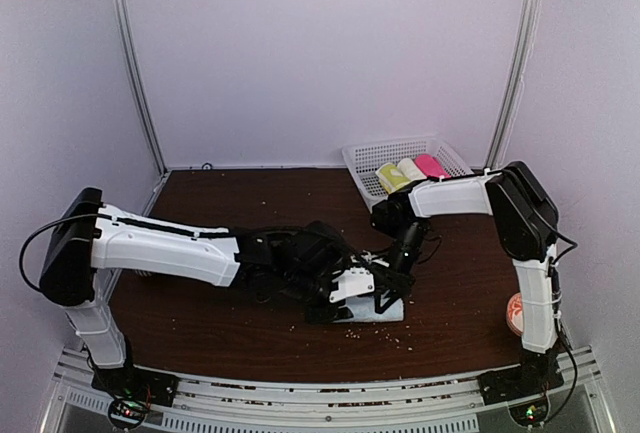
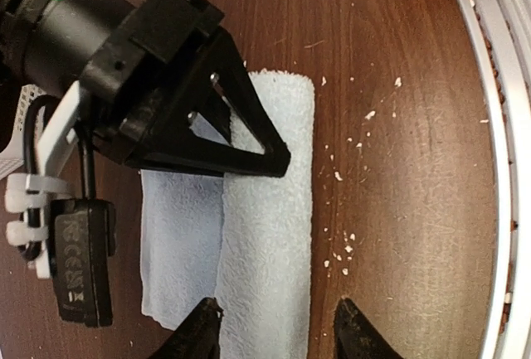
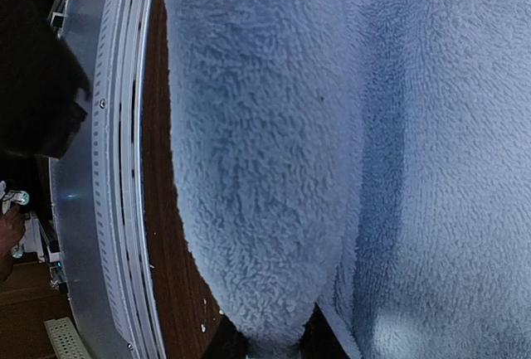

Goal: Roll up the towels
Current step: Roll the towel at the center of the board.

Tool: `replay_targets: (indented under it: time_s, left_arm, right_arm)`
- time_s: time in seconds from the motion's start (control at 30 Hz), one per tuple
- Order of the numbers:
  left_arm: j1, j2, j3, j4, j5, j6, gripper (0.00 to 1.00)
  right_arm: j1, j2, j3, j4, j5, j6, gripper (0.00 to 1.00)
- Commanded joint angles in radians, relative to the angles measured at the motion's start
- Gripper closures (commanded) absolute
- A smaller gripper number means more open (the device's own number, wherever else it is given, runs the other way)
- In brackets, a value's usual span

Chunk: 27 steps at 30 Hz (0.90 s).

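The pale blue towel lies on the dark wooden table, in the lower centre of the overhead view, where the two arms cover nearly all of it. In the left wrist view its right half is rolled into a thick tube running top to bottom, and its left half lies flat. The lower end is cut off by the frame.

The left tool is open. Only its two black fingertips show at the bottom edge, one on each side of the roll, with bare table between the right one and the cloth.

The right tool comes in from the upper left and hides the roll's upper left part. The right wrist view is mostly blue pile. The roll narrows at the bottom edge between two dark slivers, so this tool seems closed on the cloth.

White specks dot the table right of the roll.

In the upper right of the overhead view, a white basket holds the rolled yellow-green towel, a cream roll and a pink roll. Any pattern is too small to make out.
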Motion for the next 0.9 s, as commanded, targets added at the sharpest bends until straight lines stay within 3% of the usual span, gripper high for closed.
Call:
replay_targets:
  time_s: [0.0,0.27,0.4,0.57,0.7,0.87]
  left_arm:
    - [0.002,0.082,0.067,-0.010,-0.015,0.095,0.52]
    - [0.002,0.209,0.080,0.034,-0.074,0.130,0.52]
    - [0.002,0.232,0.094,0.032,-0.074,0.109,0.64]
    - [0.002,0.205,0.077,0.013,-0.002,0.059,0.81]
    - [0.002,0.189,0.049,-0.013,0.021,-0.003,0.87]
    - [0.002,0.149,0.023,-0.025,0.065,-0.092,0.90]
  right_arm:
    - [-0.001,0.046,-0.017,0.003,0.085,0.021,0.86]
    - [-0.002,0.036,-0.021,0.011,0.085,0.026,0.86]
    - [0.000,0.022,-0.022,0.011,0.084,0.025,0.84]
    - [-0.001,-0.056,-0.002,-0.053,0.036,-0.027,0.63]
    - [-0.014,-0.105,0.069,-0.133,-0.013,-0.041,0.57]
    - [-0.028,-0.178,0.043,-0.067,0.023,0.032,0.54]
